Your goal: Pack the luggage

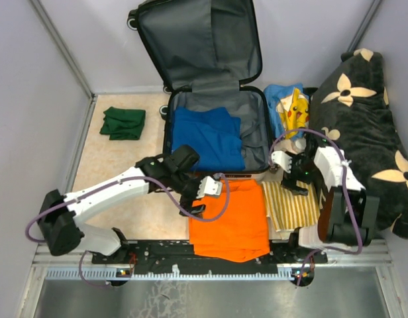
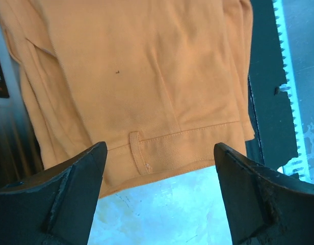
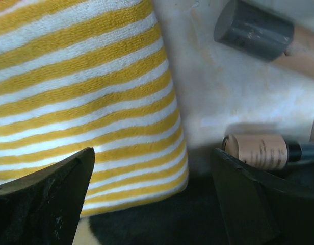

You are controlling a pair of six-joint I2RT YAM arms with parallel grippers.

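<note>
The luggage (image 1: pixel 254 129) lies open at the back of the table, its grey-lined lid (image 1: pixel 197 40) raised, and a folded blue garment (image 1: pixel 207 136) rests in its base. In front of it lies a folded orange garment (image 1: pixel 230 222) (image 2: pixel 141 76). My left gripper (image 1: pixel 216 189) (image 2: pixel 159 204) hovers open at that garment's left edge, with nothing between its fingers (image 2: pixel 70 194). A yellow-and-white striped towel (image 1: pixel 290 205) (image 3: pixel 80 92) lies right of the orange garment. Over the towel's back edge my right gripper (image 1: pixel 293 179) (image 3: pixel 152 204) stands open and empty.
A folded green cloth (image 1: pixel 123 122) lies at the back left. A blue garment with a yellow cartoon print (image 1: pixel 290 106) sits right of the luggage. The black flower-patterned cushion (image 1: pixel 363 132) fills the right side. A grey cylinder (image 3: pixel 254 30) and a beige tube (image 3: pixel 259 151) lie near the right gripper.
</note>
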